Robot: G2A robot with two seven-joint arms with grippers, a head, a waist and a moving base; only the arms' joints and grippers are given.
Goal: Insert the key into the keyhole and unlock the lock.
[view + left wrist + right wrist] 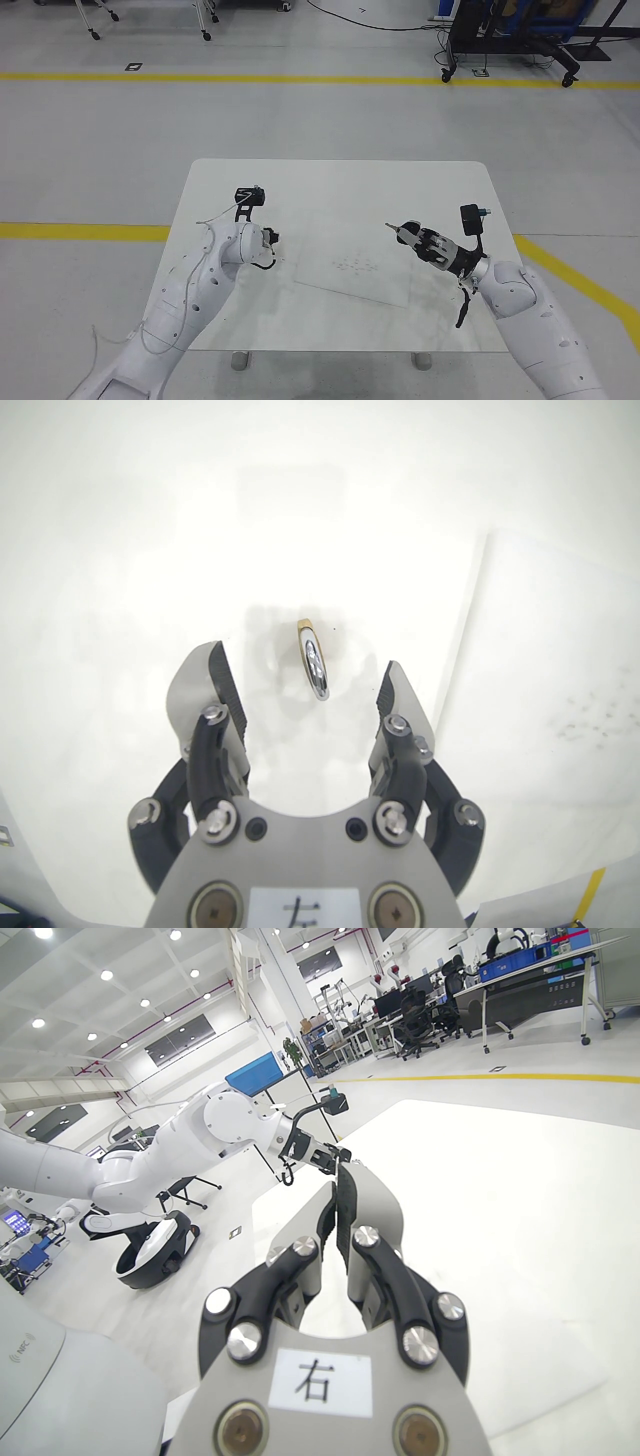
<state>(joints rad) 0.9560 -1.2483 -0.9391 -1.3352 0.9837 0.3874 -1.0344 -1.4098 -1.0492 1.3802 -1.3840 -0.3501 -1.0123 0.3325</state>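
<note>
The brass padlock [312, 660], chrome-shackled, sat edge-on on the white table [150, 550]; the key [390, 228] poked from the right gripper [401, 231].

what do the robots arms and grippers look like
Glossy white arms with rounded joints. The left gripper and right gripper match: grey palm plate, black linkages, silver bolts, two grey fingers with ribbed black pads, a white label bearing one black character. Each wrist carries a black camera on a bracket.

Lock [313, 660] on table [150, 525], left of centre
</note>
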